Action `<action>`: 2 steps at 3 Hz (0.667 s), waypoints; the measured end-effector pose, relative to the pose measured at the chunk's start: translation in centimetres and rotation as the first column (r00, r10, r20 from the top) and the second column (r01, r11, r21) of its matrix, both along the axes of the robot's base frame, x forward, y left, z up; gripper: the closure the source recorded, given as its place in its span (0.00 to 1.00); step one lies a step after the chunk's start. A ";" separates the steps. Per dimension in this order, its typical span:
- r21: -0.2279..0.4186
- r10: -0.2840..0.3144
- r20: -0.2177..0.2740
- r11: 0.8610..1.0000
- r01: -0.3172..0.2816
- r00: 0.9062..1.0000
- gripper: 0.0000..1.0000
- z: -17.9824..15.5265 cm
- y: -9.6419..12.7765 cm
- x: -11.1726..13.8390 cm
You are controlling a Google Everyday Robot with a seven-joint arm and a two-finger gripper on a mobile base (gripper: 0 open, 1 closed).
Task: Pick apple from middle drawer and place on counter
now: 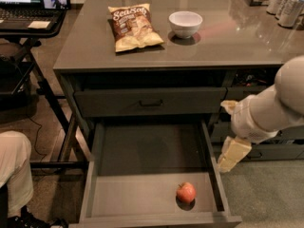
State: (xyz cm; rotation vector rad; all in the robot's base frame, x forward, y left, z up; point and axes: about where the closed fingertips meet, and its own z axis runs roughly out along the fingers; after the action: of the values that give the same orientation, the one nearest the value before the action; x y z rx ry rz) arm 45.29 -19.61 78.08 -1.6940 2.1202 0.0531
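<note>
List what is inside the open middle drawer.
Only the apple lies on the middle drawer floor, near its front right. The claw hangs outside the right wall. The far back lies in shadow, too dark to check.

I see my pincer (232,154) hanging just outside the right wall of the open middle drawer (142,160), apart from the apple (186,192), which sits on the drawer floor near its front right corner. Up on the surface (213,46) a chip bag (133,26) and a white bowl (185,23) lie side by side.
</note>
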 end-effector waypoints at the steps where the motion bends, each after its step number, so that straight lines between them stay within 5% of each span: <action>1: 0.097 0.048 0.031 0.994 -0.051 0.998 0.00 -6.2 2.5 1.2; 2: 0.150 0.088 0.072 0.984 -0.098 0.994 0.00 -11.9 4.6 2.7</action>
State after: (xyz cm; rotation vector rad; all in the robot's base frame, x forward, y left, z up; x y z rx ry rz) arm 47.98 -15.00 66.21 -1.6792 1.9366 0.1813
